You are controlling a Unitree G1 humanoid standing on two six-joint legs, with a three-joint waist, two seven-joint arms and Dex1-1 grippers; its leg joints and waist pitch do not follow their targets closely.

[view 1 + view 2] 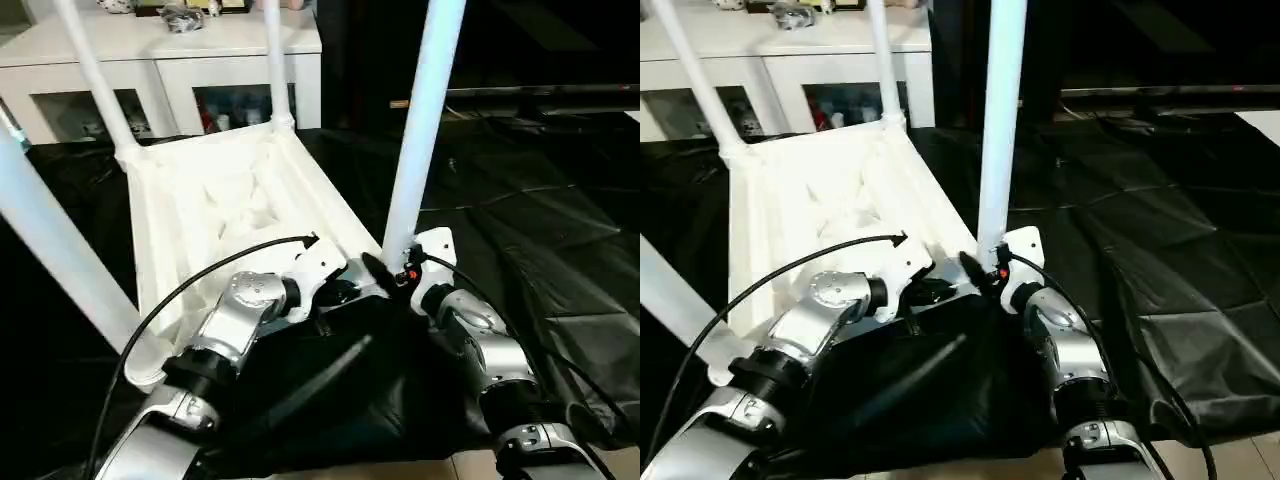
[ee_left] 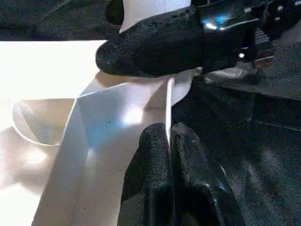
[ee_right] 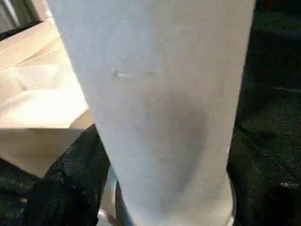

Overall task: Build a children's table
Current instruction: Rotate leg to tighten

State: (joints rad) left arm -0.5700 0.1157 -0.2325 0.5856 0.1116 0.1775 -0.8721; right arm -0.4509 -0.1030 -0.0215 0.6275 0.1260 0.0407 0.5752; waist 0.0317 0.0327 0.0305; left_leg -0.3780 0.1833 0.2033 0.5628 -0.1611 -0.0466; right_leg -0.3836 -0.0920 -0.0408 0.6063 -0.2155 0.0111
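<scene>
A crinkled black plastic sheet covers the worktop. Beyond its far edge stands a white cabinet with glass-fronted compartments holding small items; small objects sit on its top. To the cabinet's right the room is dark. At the near edge, a strip of pale floor shows.

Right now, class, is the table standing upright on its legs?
No, the table top lies upside down on the black sheet, its legs pointing up.

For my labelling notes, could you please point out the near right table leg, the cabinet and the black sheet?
Near right table leg [image 1: 415,150], left eye view, mid shaft.
Cabinet [image 1: 200,45], left eye view, top surface.
Black sheet [image 1: 560,250], left eye view, bare right part.
</scene>
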